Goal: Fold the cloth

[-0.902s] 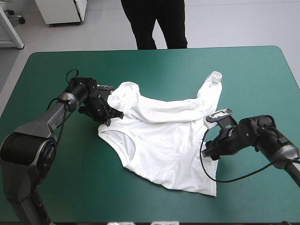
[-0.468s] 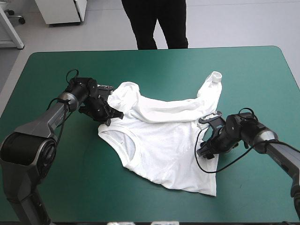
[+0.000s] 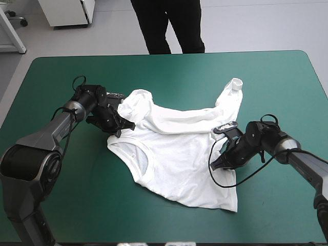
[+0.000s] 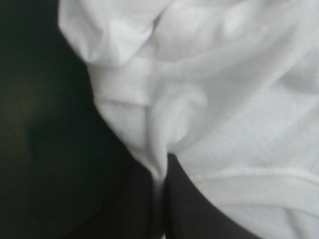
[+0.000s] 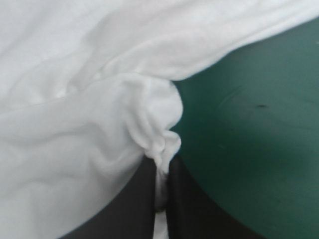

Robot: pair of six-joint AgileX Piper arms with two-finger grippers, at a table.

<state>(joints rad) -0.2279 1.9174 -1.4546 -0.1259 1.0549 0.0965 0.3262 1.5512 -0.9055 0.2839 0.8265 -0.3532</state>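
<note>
Two grips were on the white T-shirt (image 3: 179, 154), which lay spread but rumpled across the middle of the table (image 3: 287, 77), clear of all four edges. The left gripper (image 3: 122, 124) sat low at the shirt's left side, just beside a bunched-up sleeve (image 3: 137, 102) that stood a little proud of the teal-green cover (image 3: 77, 195). In its wrist view the black fingers (image 4: 199, 209) were all but closed into a point, with a thin pleat of white cloth nipped between them and more folds piled ahead. The right gripper (image 3: 215, 164) sat at the shirt's right side, its arm reaching in from the table's right edge. In its own wrist view its fingers were likewise nearly together, clamping a small gathered knot of fabric, with bare cover on one side of them and white cloth on the other. The neck opening (image 3: 138, 158) faced the table's near-left corner. The other sleeve (image 3: 230, 100) stretched toward the far-right corner, its cuff open, and one corner of the hem lay flat on the cover toward the near edge
</note>
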